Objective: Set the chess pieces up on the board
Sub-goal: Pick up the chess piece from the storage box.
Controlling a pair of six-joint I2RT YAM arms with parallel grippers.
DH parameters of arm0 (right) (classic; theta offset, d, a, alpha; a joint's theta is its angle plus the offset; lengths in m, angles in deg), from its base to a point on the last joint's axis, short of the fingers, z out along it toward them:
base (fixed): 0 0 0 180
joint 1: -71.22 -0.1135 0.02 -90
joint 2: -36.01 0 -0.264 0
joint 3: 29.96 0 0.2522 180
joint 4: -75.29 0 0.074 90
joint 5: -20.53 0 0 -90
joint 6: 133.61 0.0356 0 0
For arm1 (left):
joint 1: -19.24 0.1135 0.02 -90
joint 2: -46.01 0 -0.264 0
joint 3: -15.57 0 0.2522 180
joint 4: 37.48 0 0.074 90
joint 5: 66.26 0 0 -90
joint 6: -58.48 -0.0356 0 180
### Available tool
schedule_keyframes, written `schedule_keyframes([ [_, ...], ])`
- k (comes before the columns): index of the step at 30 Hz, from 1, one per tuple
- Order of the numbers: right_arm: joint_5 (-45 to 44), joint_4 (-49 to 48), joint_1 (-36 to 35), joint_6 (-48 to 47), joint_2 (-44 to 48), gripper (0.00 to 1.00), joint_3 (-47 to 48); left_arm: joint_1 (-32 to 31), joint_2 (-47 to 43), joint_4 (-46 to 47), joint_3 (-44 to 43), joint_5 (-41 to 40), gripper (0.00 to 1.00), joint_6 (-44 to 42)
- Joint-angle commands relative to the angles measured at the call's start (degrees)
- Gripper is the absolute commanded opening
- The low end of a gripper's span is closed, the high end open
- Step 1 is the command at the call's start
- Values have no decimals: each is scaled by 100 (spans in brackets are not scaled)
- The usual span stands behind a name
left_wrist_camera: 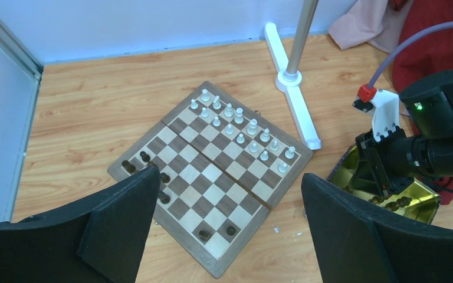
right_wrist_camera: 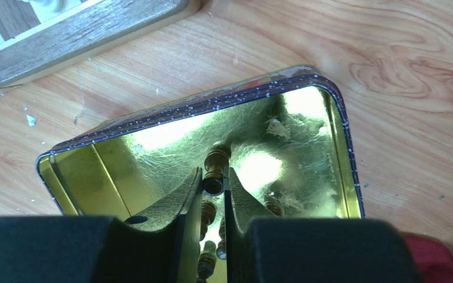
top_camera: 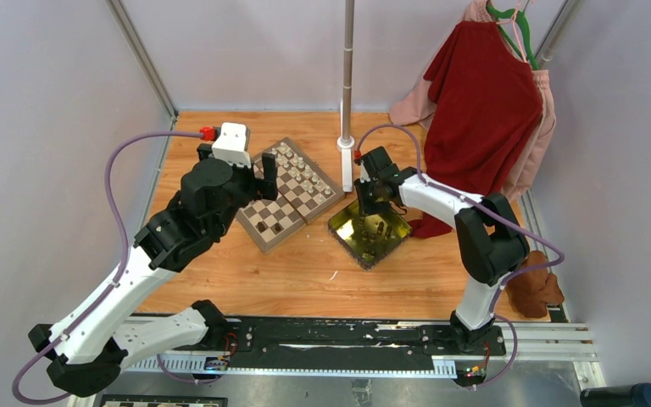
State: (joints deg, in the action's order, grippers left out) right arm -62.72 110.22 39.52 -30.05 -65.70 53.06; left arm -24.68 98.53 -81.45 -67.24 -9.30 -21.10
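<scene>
The board lies left of centre, with cream-white chess pieces lined up in two rows along its far edge. A few dark brown pieces stand near its left and near edges. My left gripper hangs open above the board and holds nothing. My right gripper reaches down into the shiny yellow tray, shut on a dark brown piece between its fingertips. More dark pieces lie in the tray under the fingers.
A white pole on a stand rises just behind the board and the tray. Red and pink garments hang at the back right. A brown object lies at the right table edge.
</scene>
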Motion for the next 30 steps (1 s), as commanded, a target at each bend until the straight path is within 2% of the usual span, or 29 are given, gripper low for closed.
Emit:
schedule_keyframes([
  [1,265,-229,139,226,124,9,-134,50,-118,-108,-89,-143,96,-107],
  [8,382,-300,186,290,294,8,-155,50,-215,-158,-97,-204,96,-151],
  [16,347,111,-9,134,698,7,228,50,-291,-370,-349,-307,96,-21],
  [23,264,510,-607,35,527,7,1117,50,-463,-704,-756,-253,96,167],
  [30,90,878,-1410,-50,-194,1,2132,50,-620,-1062,-1101,-308,96,286],
])
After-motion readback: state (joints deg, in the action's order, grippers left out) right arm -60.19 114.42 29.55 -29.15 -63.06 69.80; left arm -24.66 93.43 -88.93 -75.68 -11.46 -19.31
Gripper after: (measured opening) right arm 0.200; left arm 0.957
